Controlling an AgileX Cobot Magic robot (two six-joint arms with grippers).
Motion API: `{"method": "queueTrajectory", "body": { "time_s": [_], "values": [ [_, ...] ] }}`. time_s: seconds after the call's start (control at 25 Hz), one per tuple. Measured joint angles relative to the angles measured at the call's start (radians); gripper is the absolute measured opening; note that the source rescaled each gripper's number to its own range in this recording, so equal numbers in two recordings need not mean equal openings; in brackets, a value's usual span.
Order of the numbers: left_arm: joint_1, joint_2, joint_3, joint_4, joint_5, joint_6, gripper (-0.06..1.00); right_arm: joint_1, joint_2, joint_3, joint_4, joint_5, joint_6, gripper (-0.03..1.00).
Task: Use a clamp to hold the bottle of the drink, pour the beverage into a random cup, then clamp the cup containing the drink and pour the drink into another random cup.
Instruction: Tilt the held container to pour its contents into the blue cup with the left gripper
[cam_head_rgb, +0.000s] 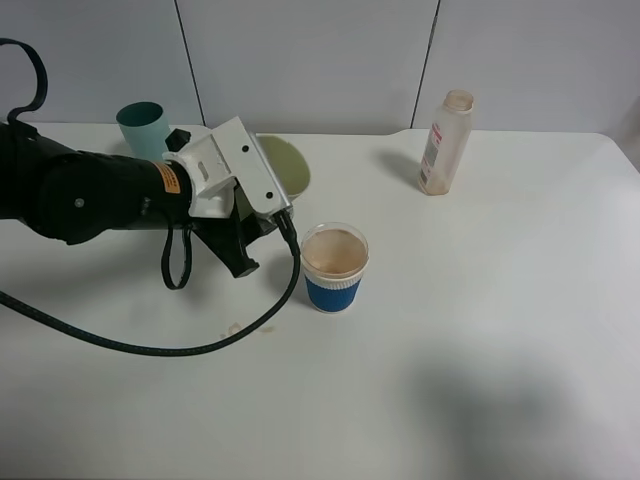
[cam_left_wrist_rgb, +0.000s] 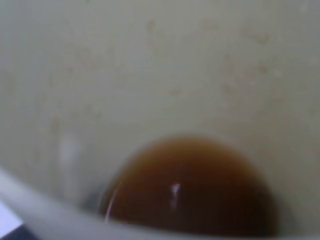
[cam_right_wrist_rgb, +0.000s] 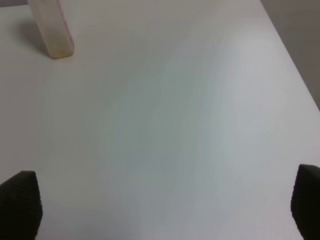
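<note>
My left gripper (cam_head_rgb: 252, 222) is shut on a pale green cup (cam_head_rgb: 288, 166) and holds it tilted just left of the blue cup (cam_head_rgb: 334, 268). The camera mount hides its fingers in the exterior high view. The left wrist view looks into the pale green cup (cam_left_wrist_rgb: 150, 75), where brown drink (cam_left_wrist_rgb: 190, 185) pools low at its rim. The blue cup stands upright with a tan inside. The drink bottle (cam_head_rgb: 445, 142) stands upright and uncapped at the back right, and its base shows in the right wrist view (cam_right_wrist_rgb: 52, 30). My right gripper (cam_right_wrist_rgb: 162, 207) is open and empty above bare table.
A teal cup (cam_head_rgb: 142, 128) stands at the back left behind my left arm. A black cable (cam_head_rgb: 150, 348) loops over the white table (cam_head_rgb: 480, 330) in front of the arm. A small stain (cam_head_rgb: 236, 328) lies near the cable.
</note>
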Motion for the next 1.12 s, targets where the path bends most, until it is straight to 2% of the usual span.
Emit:
{"method": "queueTrajectory", "body": {
  "time_s": [0.16, 0.36, 0.96, 1.12],
  "values": [
    [-0.001, 0.004, -0.003, 0.049, 0.048, 0.0, 0.03, 0.0, 0.0, 0.0, 0.0, 0.0, 0.0, 1.0],
    [-0.001, 0.005, -0.007, 0.082, 0.057, 0.0, 0.03, 0.0, 0.0, 0.0, 0.0, 0.0, 0.0, 1.0],
    [-0.001, 0.067, -0.073, 0.126, 0.072, -0.004, 0.03, 0.0, 0.0, 0.0, 0.0, 0.0, 0.0, 1.0],
    [-0.001, 0.076, -0.08, 0.159, 0.073, -0.005, 0.03, 0.0, 0.0, 0.0, 0.0, 0.0, 0.0, 1.0]
  ]
}}
